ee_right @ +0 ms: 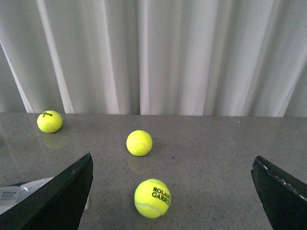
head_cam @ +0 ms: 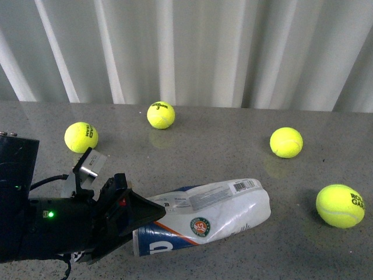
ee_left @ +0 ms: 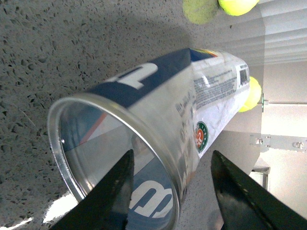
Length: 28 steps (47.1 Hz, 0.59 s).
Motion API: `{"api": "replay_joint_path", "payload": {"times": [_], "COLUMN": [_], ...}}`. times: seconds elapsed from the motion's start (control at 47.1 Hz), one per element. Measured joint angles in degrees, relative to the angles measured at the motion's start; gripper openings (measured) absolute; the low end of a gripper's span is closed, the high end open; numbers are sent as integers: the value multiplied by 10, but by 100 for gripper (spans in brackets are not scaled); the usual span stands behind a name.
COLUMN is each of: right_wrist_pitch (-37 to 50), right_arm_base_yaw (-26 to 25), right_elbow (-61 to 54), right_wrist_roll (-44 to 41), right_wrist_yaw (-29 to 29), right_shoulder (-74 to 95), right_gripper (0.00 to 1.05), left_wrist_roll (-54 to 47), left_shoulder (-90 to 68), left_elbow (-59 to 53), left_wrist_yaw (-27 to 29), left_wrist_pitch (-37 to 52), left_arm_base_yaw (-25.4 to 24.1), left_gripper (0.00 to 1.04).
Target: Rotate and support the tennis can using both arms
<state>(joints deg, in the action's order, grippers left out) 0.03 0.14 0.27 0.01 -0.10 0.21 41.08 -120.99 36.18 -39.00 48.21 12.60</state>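
On the grey desk before the white curtain, the tennis can lies on its side, front-centre. Your left fingers gape across its open rim; close gently there. Right fingers spread empty, so bring them under the far end.

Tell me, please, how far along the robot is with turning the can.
Done: only the approach; the can lies on its side on the table. In hand: the left end effector is open astride the can's rim, not clamped. Left: the right end effector hangs open, away from the can, so gripping, turning and two-arm support remain.
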Motion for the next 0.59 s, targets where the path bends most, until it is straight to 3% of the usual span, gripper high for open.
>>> {"api": "replay_joint_path", "payload": {"times": [0.17, 0.297, 0.467, 0.594], "right_wrist_pitch": [0, 0, 0, 0], "right_arm_base_yaw": [0, 0, 0, 0], "right_elbow": [0, 0, 0, 0], "right_wrist_roll": [0, 0, 0, 0], "right_wrist_yaw": [0, 0, 0, 0], "right_shoulder": [0, 0, 0, 0], "right_gripper": [98, 98, 98, 98], "left_wrist_roll": [23, 29, 12, -74], "left_shoulder": [-1, 3, 49, 153], "left_elbow": [0, -1, -1, 20], "left_wrist_yaw": [-2, -14, -17, -9], "left_wrist_pitch": [17, 17, -31, -197], "left_arm_base_yaw": [5, 6, 5, -3], "left_gripper": [22, 7, 4, 4]}}
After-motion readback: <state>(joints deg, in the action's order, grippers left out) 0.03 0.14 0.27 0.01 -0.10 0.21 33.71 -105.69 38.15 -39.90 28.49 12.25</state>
